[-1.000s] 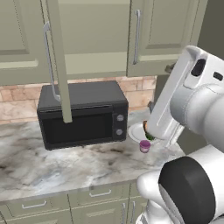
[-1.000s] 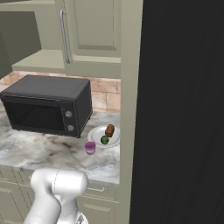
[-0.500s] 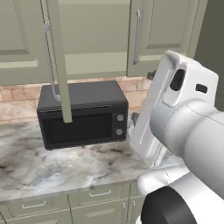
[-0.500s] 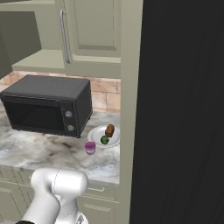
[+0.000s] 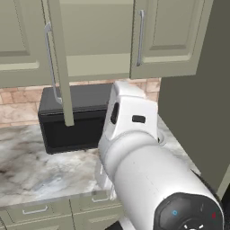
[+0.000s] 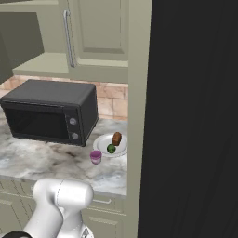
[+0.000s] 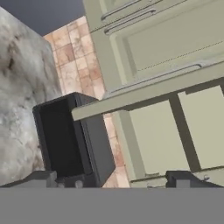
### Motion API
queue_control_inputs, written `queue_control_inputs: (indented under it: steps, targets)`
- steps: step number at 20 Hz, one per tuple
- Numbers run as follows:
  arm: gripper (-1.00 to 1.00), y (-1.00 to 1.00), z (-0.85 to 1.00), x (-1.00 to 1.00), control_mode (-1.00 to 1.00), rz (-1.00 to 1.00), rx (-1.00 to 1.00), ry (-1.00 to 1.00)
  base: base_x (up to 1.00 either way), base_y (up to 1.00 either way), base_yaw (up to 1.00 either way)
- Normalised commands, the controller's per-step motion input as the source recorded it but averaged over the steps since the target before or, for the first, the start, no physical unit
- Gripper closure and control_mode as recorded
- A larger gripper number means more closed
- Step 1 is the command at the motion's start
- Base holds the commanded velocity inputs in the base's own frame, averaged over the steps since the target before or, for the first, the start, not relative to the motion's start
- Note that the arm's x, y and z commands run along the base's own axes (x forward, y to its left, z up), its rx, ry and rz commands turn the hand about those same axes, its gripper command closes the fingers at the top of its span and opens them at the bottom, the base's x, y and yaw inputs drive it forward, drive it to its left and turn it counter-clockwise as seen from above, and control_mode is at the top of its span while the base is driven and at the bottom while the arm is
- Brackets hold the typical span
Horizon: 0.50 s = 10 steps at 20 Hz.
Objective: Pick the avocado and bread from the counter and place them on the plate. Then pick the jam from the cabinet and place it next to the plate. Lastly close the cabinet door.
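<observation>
The white plate (image 6: 99, 142) lies on the marbled counter (image 6: 46, 160), right of the microwave. The reddish-brown bread (image 6: 116, 138) and the dark green avocado (image 6: 111, 148) rest on it. The purple jam (image 6: 95, 156) stands on the counter just in front of the plate's left rim. The cabinet (image 5: 96, 40) above the microwave is open. Its cabinet door (image 5: 60, 67) swings out edge-on with a silver handle (image 5: 49, 63). In the hand view my gripper (image 7: 114, 178) is open and empty. It looks at the door's edge (image 7: 148, 92) and the microwave.
A black microwave (image 6: 49, 118) sits on the counter under the open cabinet. A tall dark panel (image 6: 195, 116) walls off the right side. My white arm (image 5: 143, 170) hides the counter's right part in the left base view. Olive drawers (image 5: 40, 211) run below the counter.
My arm has swung to the left in the left base view, covering the plate and jam there. The right base view is unchanged. The jaws stay wide.
</observation>
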Motion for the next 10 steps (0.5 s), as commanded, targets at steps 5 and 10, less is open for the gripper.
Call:
queue_control_inputs:
  steps: [5,10]
  targets:
    - [-1.0,0.52,-0.18,0.5,-1.0,0.0,-0.03,0.0,0.0,0.0,0.0]
    - [-1.0,0.58,-0.19,0.62,-1.0,0.0,-0.05,0.0,0.0,0.0,0.0]
